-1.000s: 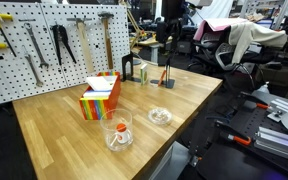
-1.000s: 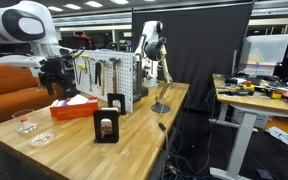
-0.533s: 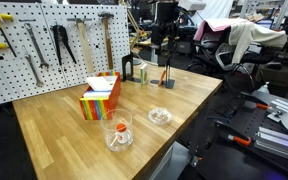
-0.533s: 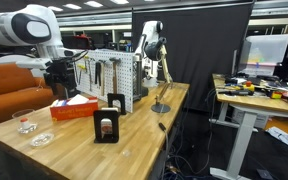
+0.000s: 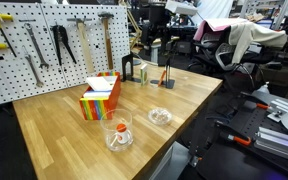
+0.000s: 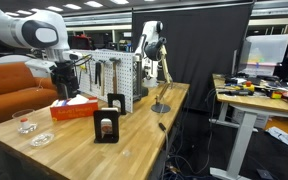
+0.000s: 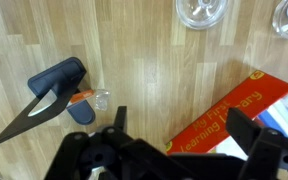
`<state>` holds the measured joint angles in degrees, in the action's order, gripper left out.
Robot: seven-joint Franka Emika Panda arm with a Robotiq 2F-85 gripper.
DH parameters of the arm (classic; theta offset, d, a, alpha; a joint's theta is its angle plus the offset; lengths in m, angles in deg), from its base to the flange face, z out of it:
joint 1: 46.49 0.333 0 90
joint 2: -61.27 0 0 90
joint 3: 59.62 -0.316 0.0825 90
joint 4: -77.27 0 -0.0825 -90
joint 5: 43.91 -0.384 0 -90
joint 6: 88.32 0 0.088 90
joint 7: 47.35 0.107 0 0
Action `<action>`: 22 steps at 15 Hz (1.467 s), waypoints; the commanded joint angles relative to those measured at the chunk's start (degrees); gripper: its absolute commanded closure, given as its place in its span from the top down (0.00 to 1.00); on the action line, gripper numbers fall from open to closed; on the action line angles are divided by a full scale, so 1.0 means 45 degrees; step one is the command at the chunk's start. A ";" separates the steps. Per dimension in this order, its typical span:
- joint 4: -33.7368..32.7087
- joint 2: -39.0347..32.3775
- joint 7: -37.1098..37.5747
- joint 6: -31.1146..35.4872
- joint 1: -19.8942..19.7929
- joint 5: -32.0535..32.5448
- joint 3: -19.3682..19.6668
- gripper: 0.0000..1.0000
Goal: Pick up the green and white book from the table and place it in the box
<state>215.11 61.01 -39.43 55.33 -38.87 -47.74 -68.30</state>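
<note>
- On my feed the light-wood butcher-block table (image 5: pixel 54 130) carries everything, and furthest left on it stands the orange-red box with rainbow-striped sides (image 5: pixel 100 97), white books sticking out of it.
- Just right of the box and nearer the camera is a clear glass cup with an orange piece inside (image 5: pixel 118 130).
- Behind the box, toward the far edge, stands a small black arch-shaped object (image 5: pixel 128 68).
- Just beside the arch I make out a small, thin green and white book (image 5: pixel 144 73) on the table, well apart from the box; it is too small for me to read its pose.
- My Robotiq gripper (image 5: pixel 153 48) hangs in the air above that far part of the table, touching nothing.
- In the wrist view its fingers (image 7: pixel 114 128) are spread wide with nothing between them, only bare wood and a corner of the box below.
- Right of the cup sits a shallow clear glass dish (image 5: pixel 159 116).
</note>
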 commanded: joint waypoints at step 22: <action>-0.4203 -0.5173 0.2229 0.0107 -0.0116 -0.1139 0.1016 1.00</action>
<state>200.91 42.01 -32.59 56.96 -39.24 -50.83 -64.49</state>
